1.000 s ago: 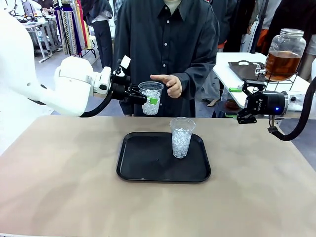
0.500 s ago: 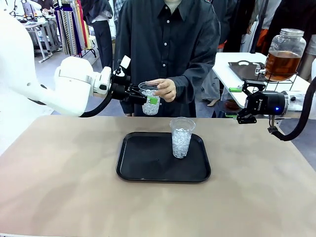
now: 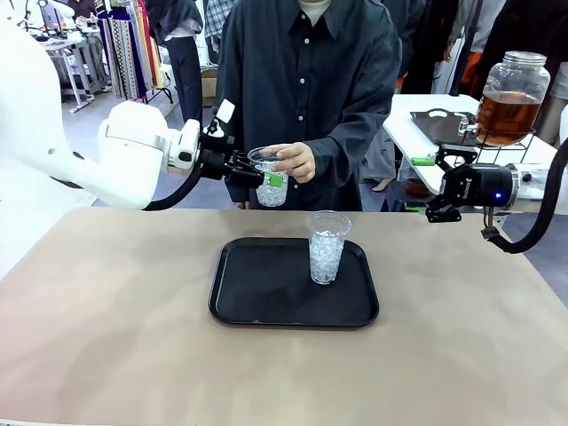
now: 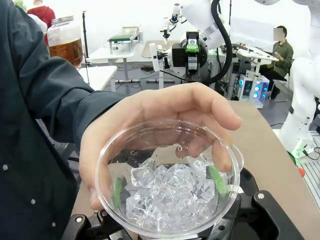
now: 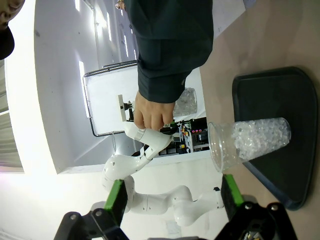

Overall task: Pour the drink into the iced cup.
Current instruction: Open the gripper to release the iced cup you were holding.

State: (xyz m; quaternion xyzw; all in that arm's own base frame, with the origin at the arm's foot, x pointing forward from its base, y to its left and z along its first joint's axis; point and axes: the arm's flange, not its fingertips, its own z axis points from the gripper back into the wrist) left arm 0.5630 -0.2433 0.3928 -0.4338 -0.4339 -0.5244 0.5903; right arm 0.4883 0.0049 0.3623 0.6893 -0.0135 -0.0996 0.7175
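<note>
- Iced cup (image 3: 327, 248) stands on tray (image 3: 257, 302), right part, middle of counter (image 3: 106, 337).
- Second cup (image 3: 269, 185), in left pincer (image 3: 264, 177), hangs behind tray, hand (image 3: 295, 161) touching.
- Drink jar (image 3: 510, 89) far right, apparently behind right pincer (image 3: 433, 186).

The person's hand (image 3: 297, 162) has closed around the iced cup (image 3: 266, 192) in the left jaws.

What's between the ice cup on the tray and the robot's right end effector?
Nothing: the front view shows just bare tray and tabletop between cup and right end effector.

a black tray (image 3: 266, 293) lies in the middle of the tan table (image 3: 106, 337). behind, a white side table (image 3: 401, 124) at right, a clothes rack (image 3: 124, 44) at left.
</note>
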